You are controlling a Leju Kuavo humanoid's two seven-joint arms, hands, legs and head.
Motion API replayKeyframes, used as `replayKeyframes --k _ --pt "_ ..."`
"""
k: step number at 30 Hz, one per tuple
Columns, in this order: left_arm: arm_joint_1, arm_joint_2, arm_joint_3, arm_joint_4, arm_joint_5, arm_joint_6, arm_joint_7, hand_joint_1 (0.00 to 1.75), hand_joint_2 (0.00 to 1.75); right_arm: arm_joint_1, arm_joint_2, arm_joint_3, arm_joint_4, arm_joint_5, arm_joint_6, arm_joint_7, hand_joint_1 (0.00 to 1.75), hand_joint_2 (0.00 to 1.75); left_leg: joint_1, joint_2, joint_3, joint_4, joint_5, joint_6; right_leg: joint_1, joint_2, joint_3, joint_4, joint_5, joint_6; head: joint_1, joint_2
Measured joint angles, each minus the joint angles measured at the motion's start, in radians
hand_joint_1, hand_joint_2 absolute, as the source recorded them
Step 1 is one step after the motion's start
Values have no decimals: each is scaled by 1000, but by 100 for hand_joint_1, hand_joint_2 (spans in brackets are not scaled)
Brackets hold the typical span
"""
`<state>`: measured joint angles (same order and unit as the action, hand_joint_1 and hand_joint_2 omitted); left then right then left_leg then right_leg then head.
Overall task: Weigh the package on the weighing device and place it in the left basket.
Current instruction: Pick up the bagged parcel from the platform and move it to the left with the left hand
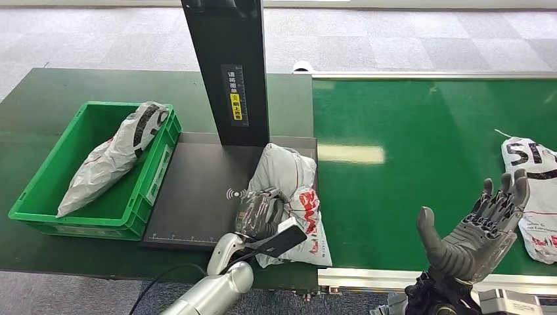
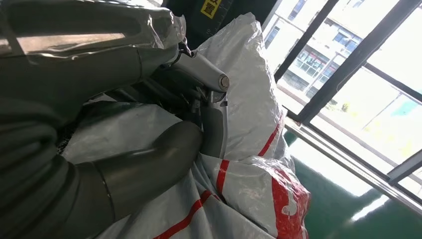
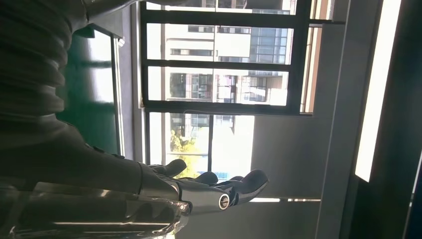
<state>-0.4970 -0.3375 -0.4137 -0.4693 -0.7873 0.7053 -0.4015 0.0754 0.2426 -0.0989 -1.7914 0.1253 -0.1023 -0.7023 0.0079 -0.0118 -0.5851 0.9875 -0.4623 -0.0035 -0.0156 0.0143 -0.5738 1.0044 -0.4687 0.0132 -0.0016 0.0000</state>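
A white package with red print point(image 1: 292, 190) lies on the right part of the dark weighing plate point(image 1: 197, 190), overhanging toward the conveyor. My left hand point(image 1: 259, 213) lies against its near left side, fingers curled on the wrapping. In the left wrist view the thumb point(image 2: 149, 159) and fingers point(image 2: 199, 79) press into the crinkled white plastic point(image 2: 249, 99). My right hand point(image 1: 476, 230) hovers over the green belt, palm forward, fingers spread, holding nothing. The green basket point(image 1: 39, 200) at the left holds a white and black bag point(image 1: 111, 157).
A black post point(image 1: 230, 65) with a yellow label rises from the back of the scale. Another white package with dark lettering point(image 1: 535, 197) lies on the green conveyor point(image 1: 407, 164) at the far right, close to my right hand.
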Motion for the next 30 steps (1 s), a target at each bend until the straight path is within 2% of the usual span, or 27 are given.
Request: replayKeyframes --k 3,8,11,18,24,27,30 --pt "9 1 38 -22 16 0 -40 175 175 0 0 -1 0 -2 1 0 0 175 0 0 0 0 0 0 0 0 0 0 0 0 0 0" --pt "31 6 103 -95 198 -1 -240 175 175 0 0 -2 3 -8 1 0 0 175 0 0 0 0 0 0 0 0 -1 0 0 0 0 0" --pt "46 9 122 -150 245 -3 -288 175 175 -1 0 -4 5 -12 1 0 0 175 0 0 -1 0 0 0 0 0 -1 0 0 0 0 0" --pt "131 32 127 -433 235 -3 -296 175 175 1 0 -16 6 -23 1 0 0 175 0 1 -2 0 0 0 0 0 -2 0 0 0 0 0" --pt "223 53 157 -808 117 -4 -279 175 175 6 0 -29 6 -34 3 0 0 175 0 1 -3 0 0 0 0 1 -3 0 0 0 0 0" --pt "222 59 207 -959 120 -5 -240 175 175 5 1 -35 8 -39 13 0 0 175 1 1 -3 0 0 0 1 1 -3 0 0 0 0 0" --pt "159 73 288 -1016 132 -5 -182 175 175 -3 4 -42 15 -43 29 0 0 175 1 1 -3 0 1 0 1 0 -2 0 0 0 0 0"
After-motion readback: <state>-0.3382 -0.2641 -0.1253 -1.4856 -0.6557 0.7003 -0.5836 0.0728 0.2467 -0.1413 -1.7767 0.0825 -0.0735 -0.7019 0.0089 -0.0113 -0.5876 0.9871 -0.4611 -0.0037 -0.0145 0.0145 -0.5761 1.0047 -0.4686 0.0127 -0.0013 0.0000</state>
